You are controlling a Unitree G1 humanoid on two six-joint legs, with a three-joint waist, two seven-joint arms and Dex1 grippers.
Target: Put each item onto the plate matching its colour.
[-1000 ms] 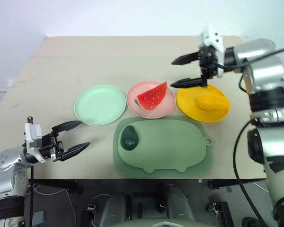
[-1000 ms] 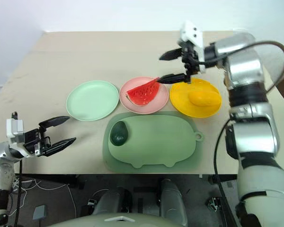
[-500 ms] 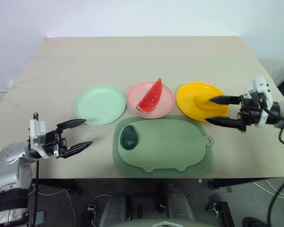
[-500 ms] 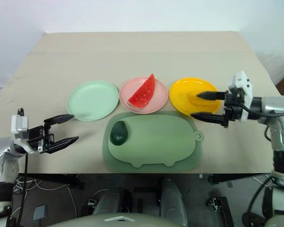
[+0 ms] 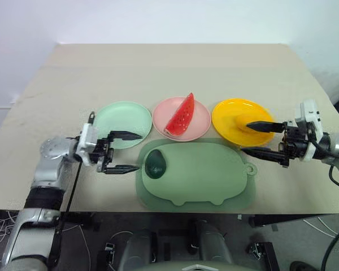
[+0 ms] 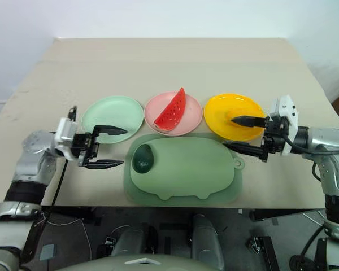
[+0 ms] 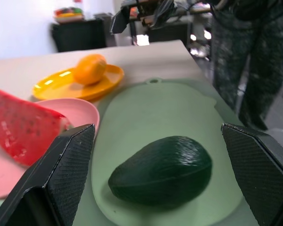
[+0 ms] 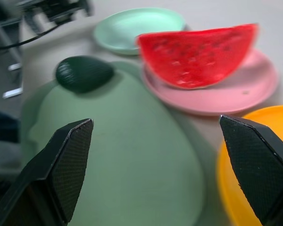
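Observation:
The dark green avocado lies on the left end of the pig-shaped mat. My left gripper is open, level, just to its left and pointing at it; the avocado sits between its fingers' lines of sight. The mint green plate is bare. A red watermelon wedge rests on the pink plate. The mango lies on the yellow plate. My right gripper is open, low over that plate's near right edge, holding nothing.
The large green pig-shaped mat lies in front of the plates, near the table's front edge. A person in dark clothes stands beside the table on my right side.
My left gripper has swung right, from the table's left edge to just beside the avocado. My right gripper has withdrawn from above the plates, down and to the right. The watermelon wedge now stands steeper.

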